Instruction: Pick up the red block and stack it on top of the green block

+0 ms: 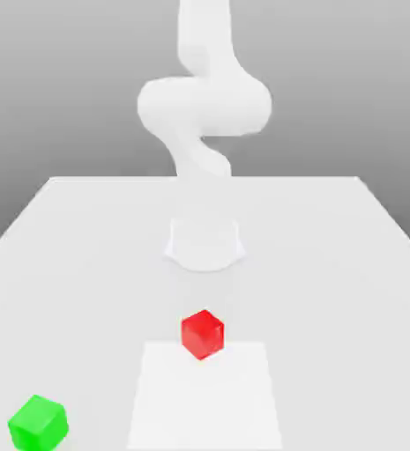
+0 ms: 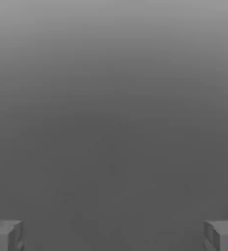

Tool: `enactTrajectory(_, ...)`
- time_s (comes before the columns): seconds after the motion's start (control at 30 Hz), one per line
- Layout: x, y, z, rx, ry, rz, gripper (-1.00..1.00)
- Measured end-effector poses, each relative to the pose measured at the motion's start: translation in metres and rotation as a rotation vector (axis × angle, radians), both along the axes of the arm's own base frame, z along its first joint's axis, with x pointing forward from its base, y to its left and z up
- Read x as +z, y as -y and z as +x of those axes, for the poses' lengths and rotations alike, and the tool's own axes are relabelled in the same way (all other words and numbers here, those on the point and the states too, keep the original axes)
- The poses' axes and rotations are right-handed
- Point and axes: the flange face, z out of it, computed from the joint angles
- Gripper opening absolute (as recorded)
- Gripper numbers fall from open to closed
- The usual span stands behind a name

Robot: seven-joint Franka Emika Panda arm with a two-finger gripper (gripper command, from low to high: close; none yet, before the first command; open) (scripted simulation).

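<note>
On the exterior view's left, at the near edge, the glossy green cube (image 1: pixel 39 424) lies on the smooth pale table (image 1: pixel 331 308). Right of it and farther, the glossy red cube (image 1: pixel 203 335) sits at the far border of a white square (image 1: pixel 205 401). In the hand view, the two-finger gripper (image 2: pixel 114 236) is wide open.

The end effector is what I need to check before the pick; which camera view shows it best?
The hand view: both tips of the end effector stand wide apart there. The exterior view shows the arm, but I can't make out the tips in it.
</note>
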Motion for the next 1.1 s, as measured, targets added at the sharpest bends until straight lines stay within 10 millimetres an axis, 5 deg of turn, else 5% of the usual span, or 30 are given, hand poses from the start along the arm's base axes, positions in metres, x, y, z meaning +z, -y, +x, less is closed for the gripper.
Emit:
enactTrajectory(0.17,-0.124,-0.010,0.035,-0.155,-0.179,0.091,0.00)
enactTrajectory(0.3,-0.225,-0.007,0.036,-0.307,-0.321,0.162,0.00)
enactTrajectory(0.43,-0.326,0.001,0.011,-0.494,-0.472,0.232,0.00)
enactTrajectory(0.57,-0.429,0.012,-0.041,-0.731,-0.635,0.292,0.00)
enactTrajectory(0.67,-0.455,0.014,-0.052,-0.793,-0.668,0.291,0.00)
enactTrajectory(1.1,-0.489,0.017,-0.047,-0.811,-0.659,0.278,0.00)
